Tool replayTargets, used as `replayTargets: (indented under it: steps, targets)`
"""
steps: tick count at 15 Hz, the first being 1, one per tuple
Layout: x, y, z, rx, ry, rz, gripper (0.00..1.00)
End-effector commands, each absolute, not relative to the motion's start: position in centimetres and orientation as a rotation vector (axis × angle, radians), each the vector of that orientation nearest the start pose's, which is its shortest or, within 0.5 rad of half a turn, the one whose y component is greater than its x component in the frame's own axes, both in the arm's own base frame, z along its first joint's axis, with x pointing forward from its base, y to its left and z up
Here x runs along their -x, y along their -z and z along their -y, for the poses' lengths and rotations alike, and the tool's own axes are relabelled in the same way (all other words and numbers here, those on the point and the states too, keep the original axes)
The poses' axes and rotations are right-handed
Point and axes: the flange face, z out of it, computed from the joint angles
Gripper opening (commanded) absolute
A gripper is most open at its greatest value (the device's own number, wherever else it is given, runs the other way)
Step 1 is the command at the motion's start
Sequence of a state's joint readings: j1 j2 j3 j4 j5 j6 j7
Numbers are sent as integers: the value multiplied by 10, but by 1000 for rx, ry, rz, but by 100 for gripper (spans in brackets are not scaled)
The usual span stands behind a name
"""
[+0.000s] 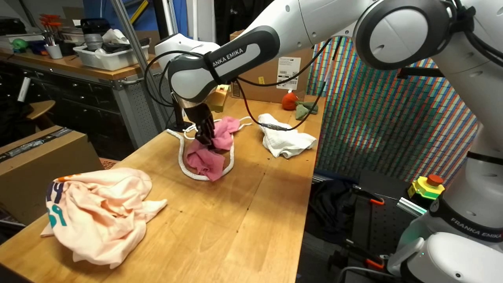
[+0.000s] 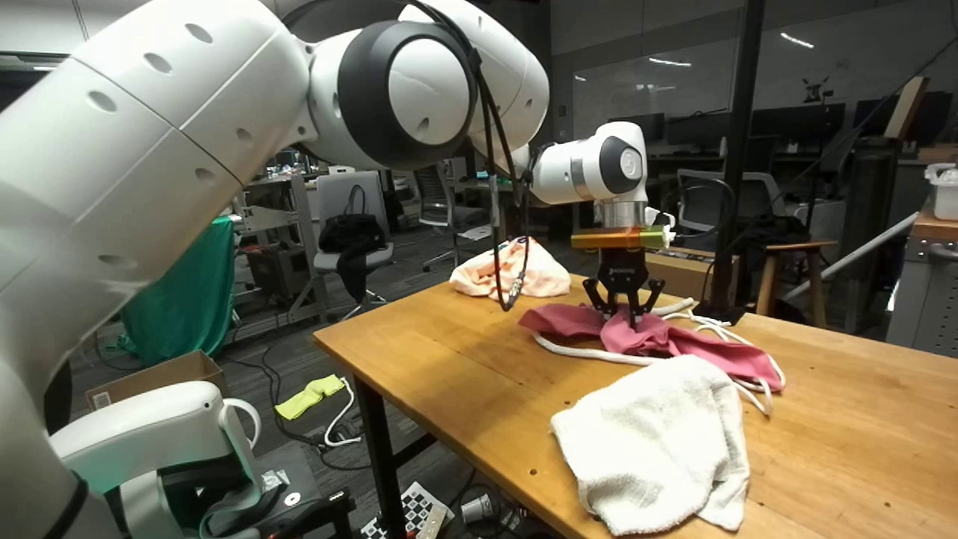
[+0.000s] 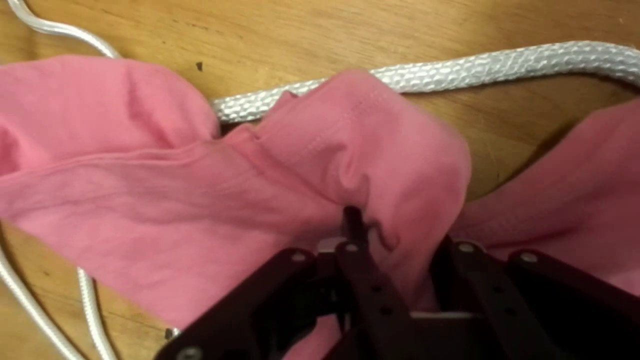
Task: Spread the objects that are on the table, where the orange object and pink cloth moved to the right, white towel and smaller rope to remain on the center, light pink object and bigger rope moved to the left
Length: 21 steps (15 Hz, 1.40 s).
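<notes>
Gripper (image 3: 398,237) is down at the pink cloth (image 3: 200,200), jaws partly drawn in, a fold bunched between them; can't tell if it's a firm pinch. Cloth is on the table (image 1: 235,236), lying over parts of the bigger rope (image 3: 480,72) and smaller rope (image 3: 27,303), both poking out past its edges. Looks like the pick for the right side. I'd squeeze fully, lift straight up, check neither rope rides along, then carry toward the orange object (image 1: 289,101), well apart from the cloth, and away from the light pink object (image 1: 106,212) on the cloth's opposite side. Avoid the white towel (image 1: 289,139), near the cloth. Writing: "FRANKA EMIKA" on the base band (image 1: 471,228), "ANKA EMIKA" on the arm link (image 1: 235,61); carton label (image 1: 288,72) too small.
</notes>
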State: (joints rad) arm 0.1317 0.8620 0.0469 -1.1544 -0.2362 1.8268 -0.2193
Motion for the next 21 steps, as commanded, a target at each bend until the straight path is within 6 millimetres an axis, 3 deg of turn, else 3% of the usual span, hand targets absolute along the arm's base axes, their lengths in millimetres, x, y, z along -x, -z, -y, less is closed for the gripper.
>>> replayTargets:
  steps: [1,6,10,17,21]
  targets:
    - [-738,-286,-101,3296,-325,698,5]
    - [-741,-318,-89,3408,-260,560,4]
    - [-746,-357,-76,3481,-136,395,3]
    - [-755,-437,-44,3517,185,-75,3]
    - [-764,-459,-17,3523,349,-392,3]
